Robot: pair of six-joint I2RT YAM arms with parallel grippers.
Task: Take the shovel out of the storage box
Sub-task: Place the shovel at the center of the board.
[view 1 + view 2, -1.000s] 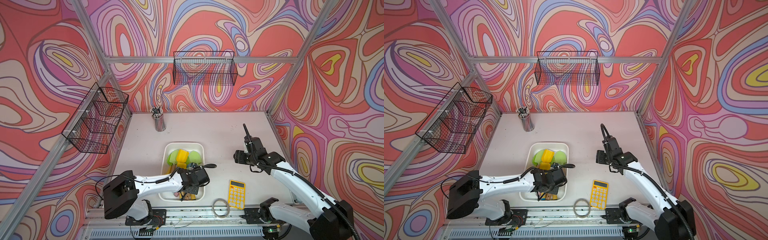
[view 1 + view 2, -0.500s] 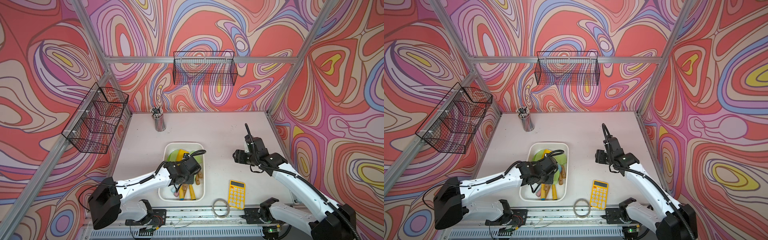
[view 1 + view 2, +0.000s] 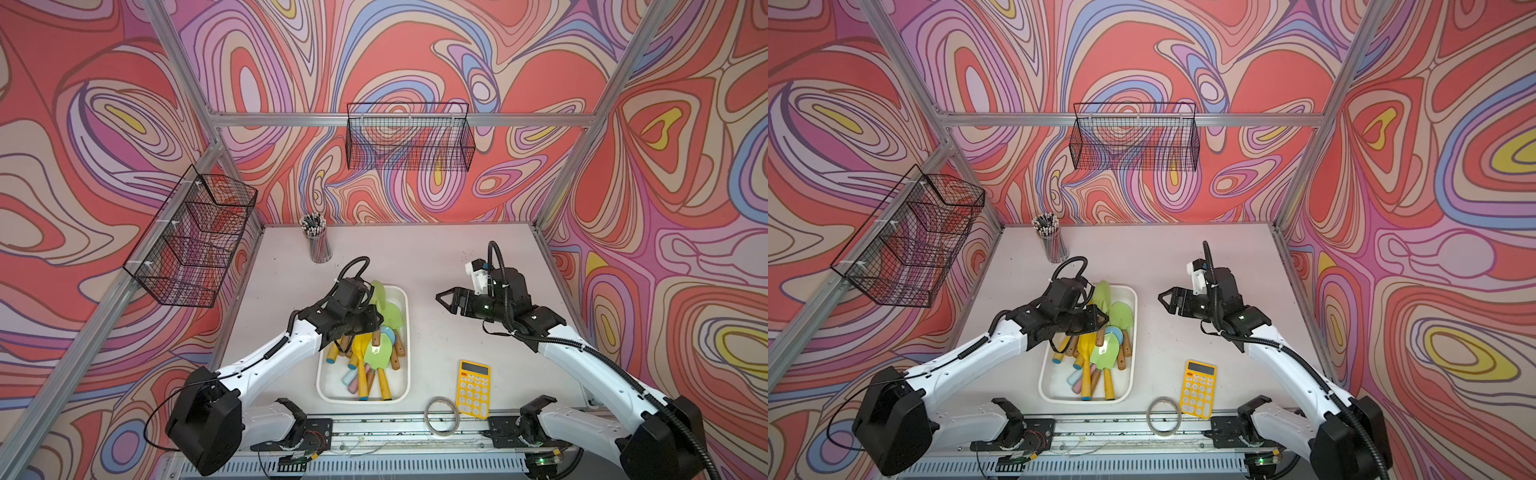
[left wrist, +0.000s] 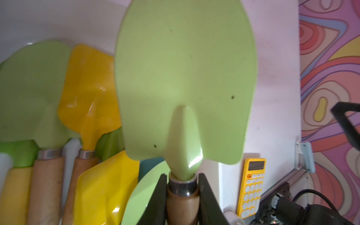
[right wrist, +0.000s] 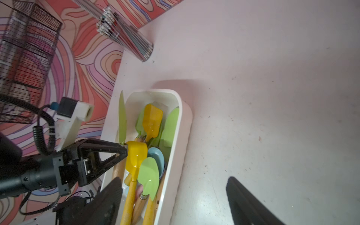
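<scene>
Grip: left gripper [image 4: 183, 178] pinched on the wooden handle of the light green shovel [image 4: 185, 78], just below its metal collar.
Shovel: held over the storage box [image 3: 330, 390], blade turned on edge, pointing far.
Box contents: yellow, green and blue trowels [image 5: 152, 120], wooden-handled.
Right gripper [image 3: 444, 299]: spread wide, holding nothing, right of the box.
Calculator [image 3: 473, 388]: yellow, near-right of the box, beside a tape ring [image 3: 441, 422].
</scene>
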